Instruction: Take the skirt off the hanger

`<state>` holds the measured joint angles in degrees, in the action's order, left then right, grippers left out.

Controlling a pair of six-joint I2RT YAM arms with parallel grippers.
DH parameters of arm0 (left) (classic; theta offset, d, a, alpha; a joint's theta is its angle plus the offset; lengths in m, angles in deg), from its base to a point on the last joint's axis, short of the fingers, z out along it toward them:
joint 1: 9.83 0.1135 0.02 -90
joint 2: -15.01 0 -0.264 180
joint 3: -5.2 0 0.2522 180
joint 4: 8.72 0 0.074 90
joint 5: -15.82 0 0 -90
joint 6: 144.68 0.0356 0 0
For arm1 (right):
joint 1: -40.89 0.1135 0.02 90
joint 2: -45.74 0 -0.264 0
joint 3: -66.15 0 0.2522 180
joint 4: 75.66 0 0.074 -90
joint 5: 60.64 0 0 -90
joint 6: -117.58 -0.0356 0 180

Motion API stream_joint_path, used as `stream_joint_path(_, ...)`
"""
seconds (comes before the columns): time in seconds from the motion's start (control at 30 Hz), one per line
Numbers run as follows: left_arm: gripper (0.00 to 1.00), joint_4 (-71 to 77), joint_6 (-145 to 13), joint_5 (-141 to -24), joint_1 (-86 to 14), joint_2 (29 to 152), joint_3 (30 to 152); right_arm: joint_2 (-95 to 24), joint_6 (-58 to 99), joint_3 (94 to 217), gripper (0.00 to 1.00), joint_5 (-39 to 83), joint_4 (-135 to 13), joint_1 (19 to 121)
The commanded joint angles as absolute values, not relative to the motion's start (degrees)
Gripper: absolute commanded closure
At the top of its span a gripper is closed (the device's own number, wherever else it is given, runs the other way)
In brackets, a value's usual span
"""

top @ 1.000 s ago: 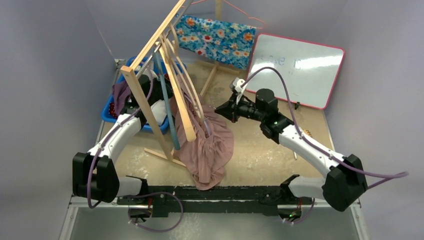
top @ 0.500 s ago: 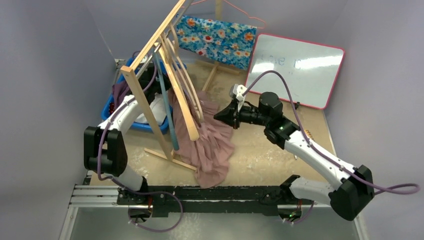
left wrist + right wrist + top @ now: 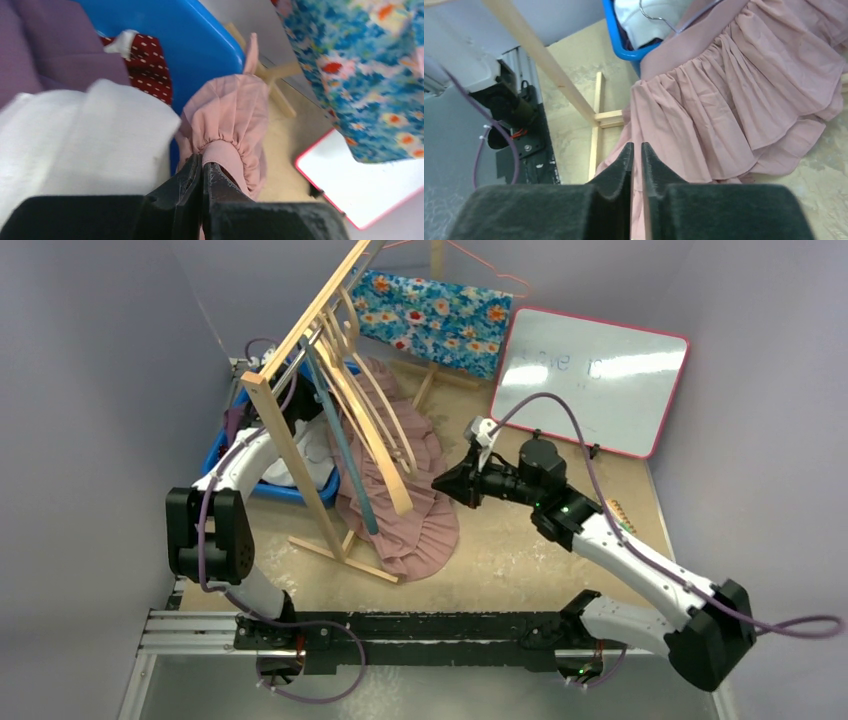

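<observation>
Fingers of the left end effector clamp on the gathered waistband of the pink ruffled fabric skirt, beside the blue plastic bin. Skirt spills over the sandy counter under the wooden rack. Right end effector hangs above it, pressed together, empty.

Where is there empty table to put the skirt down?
Bare tabletop lies between the pink skirt's hem and the right arm, and below the whiteboard. Around the wooden rack and blue bin it is crowded.
</observation>
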<state>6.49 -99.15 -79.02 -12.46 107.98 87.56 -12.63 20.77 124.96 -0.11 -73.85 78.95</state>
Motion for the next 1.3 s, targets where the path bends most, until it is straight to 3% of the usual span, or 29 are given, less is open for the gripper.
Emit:
stream_joint_path(0.0, 1.0, -1.6, -104.3, -89.9, -12.4, 104.8, 84.1, -21.6, 13.6, 128.9, 0.84, -0.3, -83.8, 78.9)
stream_joint_path(0.1, 1.0, -2.2, -105.4, -91.8, -12.4, 103.6, 82.2, -30.2, 8.1, 132.4, 0.74, -3.0, -91.2, 79.2)
stream_joint_path(0.27, 1.0, -1.8, -106.7, -93.9, -12.8, 101.4, 79.6, -46.3, -2.0, 141.3, 0.66, -7.0, -104.0, 79.7)
stream_joint_path(0.4, 1.0, -1.8, -107.1, -95.3, -13.7, 99.3, 77.4, -57.6, -9.0, 150.0, 0.59, -5.0, -105.2, 80.1)
stream_joint_path(0.7, 1.0, 1.2, -104.6, -95.2, -13.8, 97.1, 77.5, -70.0, -14.5, 161.4, 0.68, -0.7, -103.7, 81.1)
stream_joint_path(1.27, 1.0, 0.0, -105.1, -96.4, -13.8, 95.9, 75.8, -79.2, -13.3, 169.2, 0.59, 6.5, -96.9, 84.2)
